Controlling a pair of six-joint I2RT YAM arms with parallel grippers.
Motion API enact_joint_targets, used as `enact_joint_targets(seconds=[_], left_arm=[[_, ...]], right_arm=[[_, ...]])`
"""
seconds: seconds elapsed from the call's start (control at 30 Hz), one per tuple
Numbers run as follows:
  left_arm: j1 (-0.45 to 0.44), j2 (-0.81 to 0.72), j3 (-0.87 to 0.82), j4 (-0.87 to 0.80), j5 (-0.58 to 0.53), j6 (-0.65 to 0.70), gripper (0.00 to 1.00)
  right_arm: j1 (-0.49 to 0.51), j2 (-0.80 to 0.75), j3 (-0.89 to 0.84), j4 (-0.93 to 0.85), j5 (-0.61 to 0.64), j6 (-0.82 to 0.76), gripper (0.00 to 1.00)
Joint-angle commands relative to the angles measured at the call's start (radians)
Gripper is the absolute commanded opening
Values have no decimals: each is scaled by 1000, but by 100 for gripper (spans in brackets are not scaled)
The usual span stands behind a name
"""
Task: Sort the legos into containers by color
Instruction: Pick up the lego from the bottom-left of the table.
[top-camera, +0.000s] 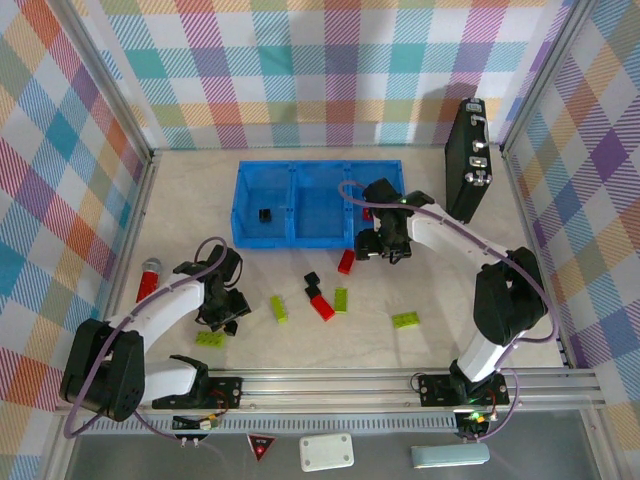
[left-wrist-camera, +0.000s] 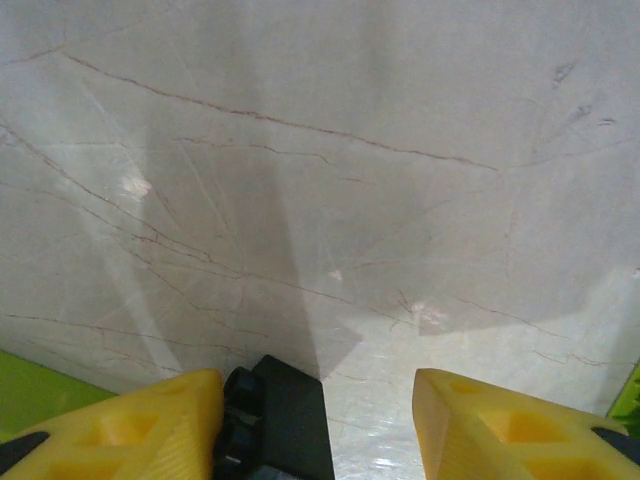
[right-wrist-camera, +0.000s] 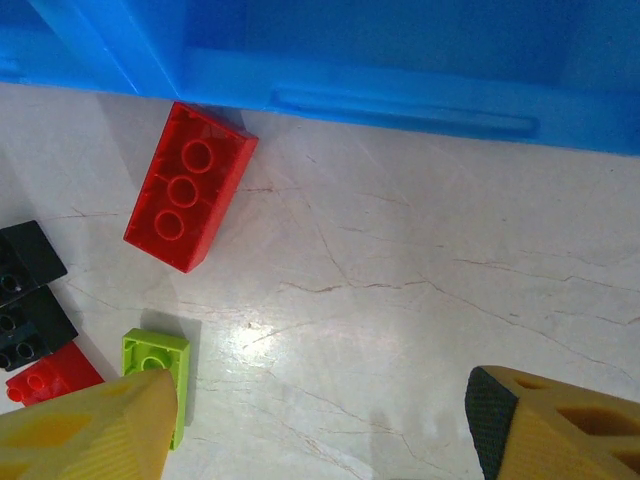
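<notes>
My left tool (left-wrist-camera: 315, 388) stands part open, holding nothing; a black brick (left-wrist-camera: 280, 420) toward the bench's front-left corner touches one finger only. Closing could nudge it askew. My right tool (right-wrist-camera: 320, 392) gapes empty beside the tray (right-wrist-camera: 400, 100).

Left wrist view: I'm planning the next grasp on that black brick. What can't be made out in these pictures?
- Left wrist view: black brick cut off by the bottom edge, beside the left end effector; its full outline is unseen.
- Top view: right arm half covers a red piece in the blue tray.
- Right wrist view: red brick half hidden behind the right end effector.
</notes>
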Motion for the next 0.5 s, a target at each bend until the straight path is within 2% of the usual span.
enact_joint_targets(seconds=[0.0,0.23,0.47], left_arm=[[-18,-16,-16,-18,23,-23,52],[-82,-13,-23,-31,22,-54,52],[-130,-12,-33,-23,20,-88,46]], right_arm=[[10,-29,-14,-2,-5,13,77],[16,-31,-20,0,-2,20,77],[22,-33,-24,0,-2,25,77]])
